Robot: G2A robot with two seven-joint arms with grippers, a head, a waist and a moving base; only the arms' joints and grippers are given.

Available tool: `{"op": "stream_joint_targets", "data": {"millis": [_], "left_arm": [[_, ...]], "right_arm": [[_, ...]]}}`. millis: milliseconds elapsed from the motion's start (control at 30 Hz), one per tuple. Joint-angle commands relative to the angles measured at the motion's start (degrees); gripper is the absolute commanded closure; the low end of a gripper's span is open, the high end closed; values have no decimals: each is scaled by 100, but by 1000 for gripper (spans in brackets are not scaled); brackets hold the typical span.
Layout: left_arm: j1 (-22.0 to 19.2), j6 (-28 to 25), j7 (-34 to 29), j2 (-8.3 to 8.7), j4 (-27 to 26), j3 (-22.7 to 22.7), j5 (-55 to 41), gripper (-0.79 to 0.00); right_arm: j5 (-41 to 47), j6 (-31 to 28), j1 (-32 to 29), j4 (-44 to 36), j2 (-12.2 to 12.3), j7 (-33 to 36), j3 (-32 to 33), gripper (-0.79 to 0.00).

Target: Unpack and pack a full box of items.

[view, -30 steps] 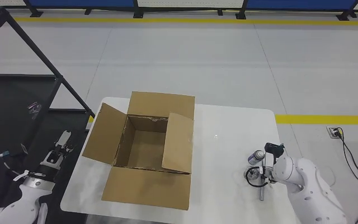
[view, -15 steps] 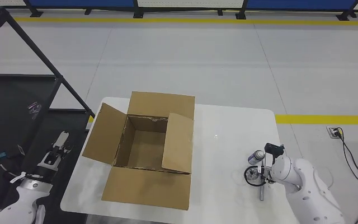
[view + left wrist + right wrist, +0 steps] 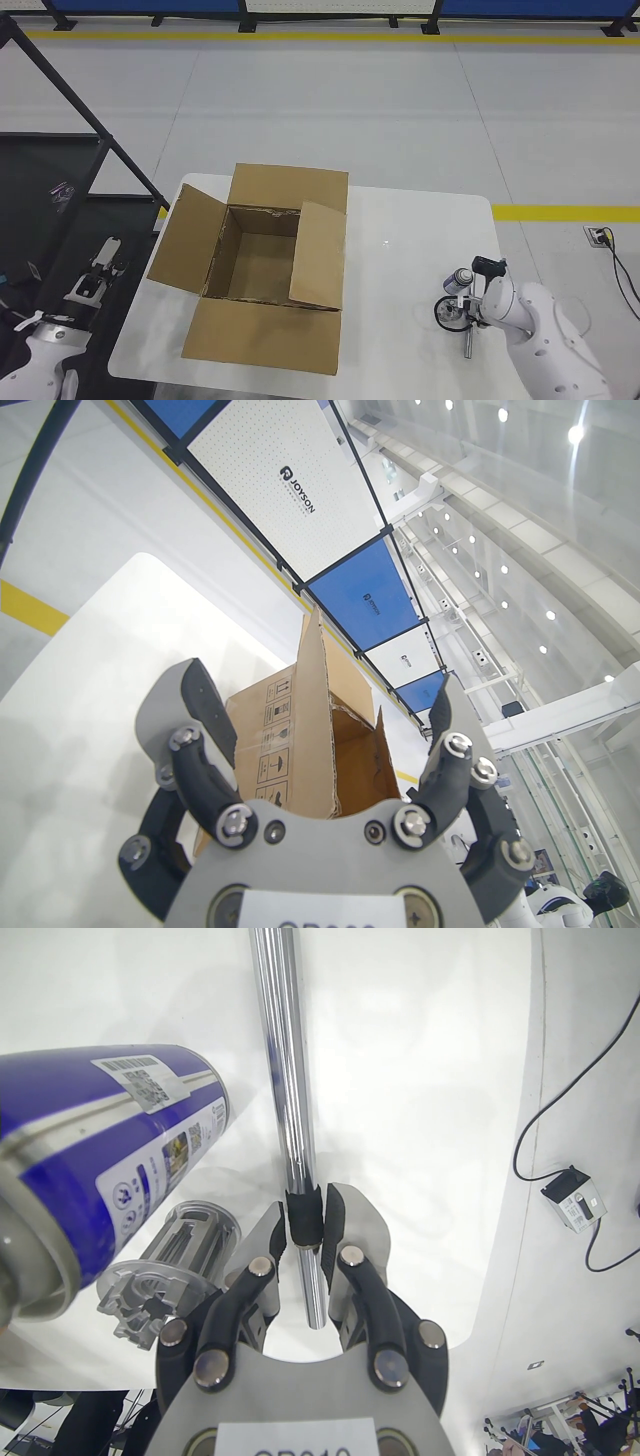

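An open cardboard box stands on the left half of the white table, flaps spread, its inside bare. At the table's right front edge my right gripper is closing on a chrome metal rod, around a black band on it. The rod also shows in the top view. Beside it stand a blue spray can and a clear plastic spool; the can sits just behind the right gripper. My left gripper is open and holds nothing, off the table's left side, facing the box.
A black frame and a dark mat lie left of the table, under the left arm. A cable and a floor socket are on the floor to the right. Bare tabletop runs between the box and the can.
The left arm has drawn back slightly toward the lower left, away from the table. The right gripper is closing on the rod in nearly the same place.
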Motion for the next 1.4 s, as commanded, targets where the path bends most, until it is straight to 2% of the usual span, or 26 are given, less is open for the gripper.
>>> {"op": "stream_joint_targets", "data": {"millis": [0,200,367,600,767,967,1133,1300,1367], "left_arm": [[12,-4,6,-2,-10,-7,5,-785],[49,-8,30,-11,-47,3,33,-785],[58,-3,47,-19,-68,22,54,-785],[54,-6,87,-29,-63,37,83,-785],[34,0,83,-33,-56,41,90,-785],[3,-25,90,-38,-13,28,41,-785],[24,-65,121,-46,40,-16,-50,-785],[43,-98,132,-53,49,-37,-103,-785],[45,-104,138,-56,57,-37,-112,-785]], "right_arm": [[-16,-10,24,43,-4,11,-8,-179],[28,-89,58,173,-12,-23,30,-145],[89,-138,46,210,-13,-87,98,0],[193,-228,-46,-57,24,-313,409,0],[247,-620,-529,-1255,124,-784,1045,0],[283,-654,-1339,-3133,169,-1256,1610,0],[440,-678,-1518,-4050,139,-1487,1470,0],[525,-727,-1250,-4482,91,-1654,983,0],[434,-793,-1097,-4549,84,-1510,762,0]]}}
